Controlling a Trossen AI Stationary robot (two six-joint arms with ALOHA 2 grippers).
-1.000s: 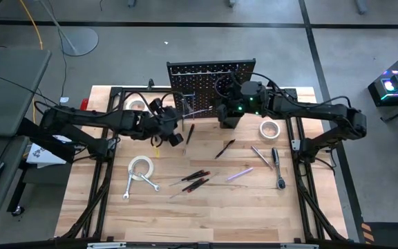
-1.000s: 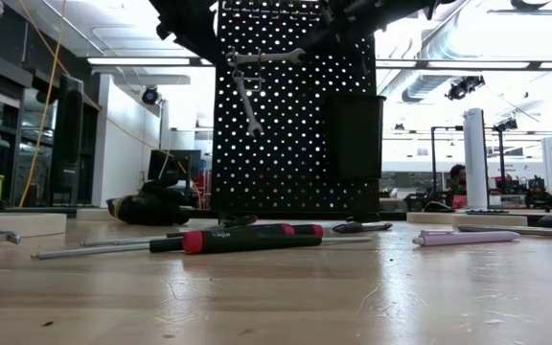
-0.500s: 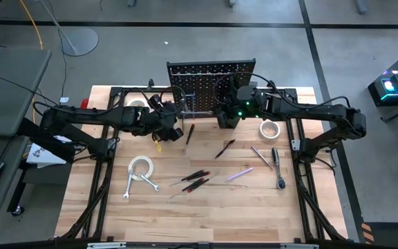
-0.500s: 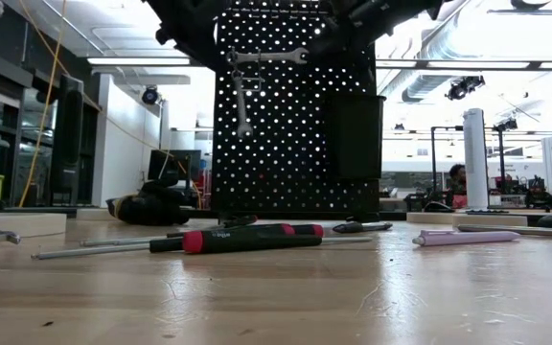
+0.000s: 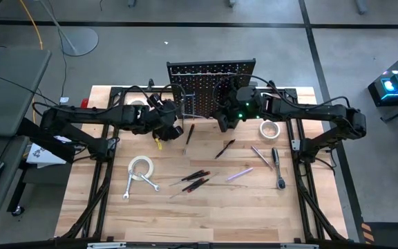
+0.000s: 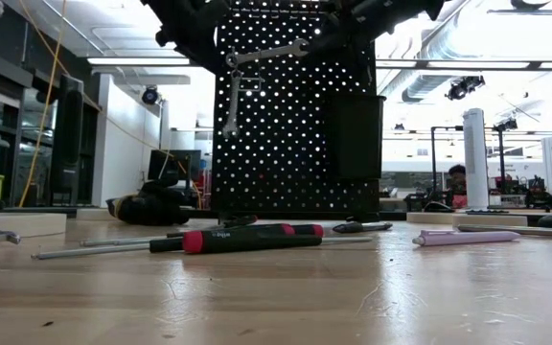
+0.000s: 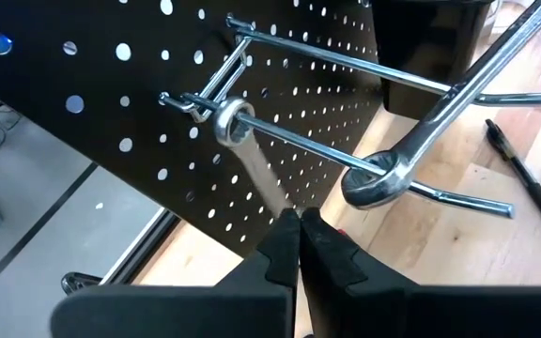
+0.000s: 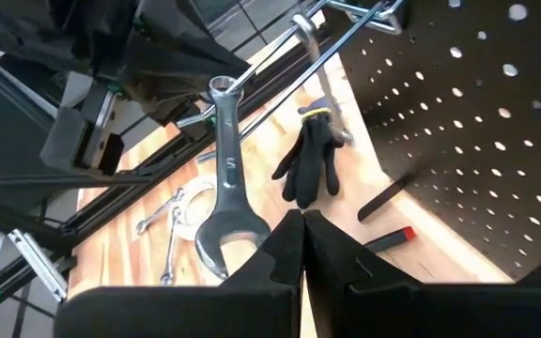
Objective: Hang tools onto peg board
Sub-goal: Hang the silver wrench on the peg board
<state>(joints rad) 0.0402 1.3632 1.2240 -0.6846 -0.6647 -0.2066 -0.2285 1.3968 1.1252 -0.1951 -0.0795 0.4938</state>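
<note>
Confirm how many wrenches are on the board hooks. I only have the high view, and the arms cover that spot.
Observer: Two. The low view shows a hanging wrench pointing down from a hook on the peg board, with its lower end free.
Operator: The other one?
Observer: The second wrench lies nearly level. In the right wrist view its ring end is threaded on the hook rod and its open end sits beside the right tool. I can't tell if it is pinched.
Operator: Left tool?
Observer: The left tool is shut and aimed at the hanging wrench's shank. I can't tell if it touches.
</note>
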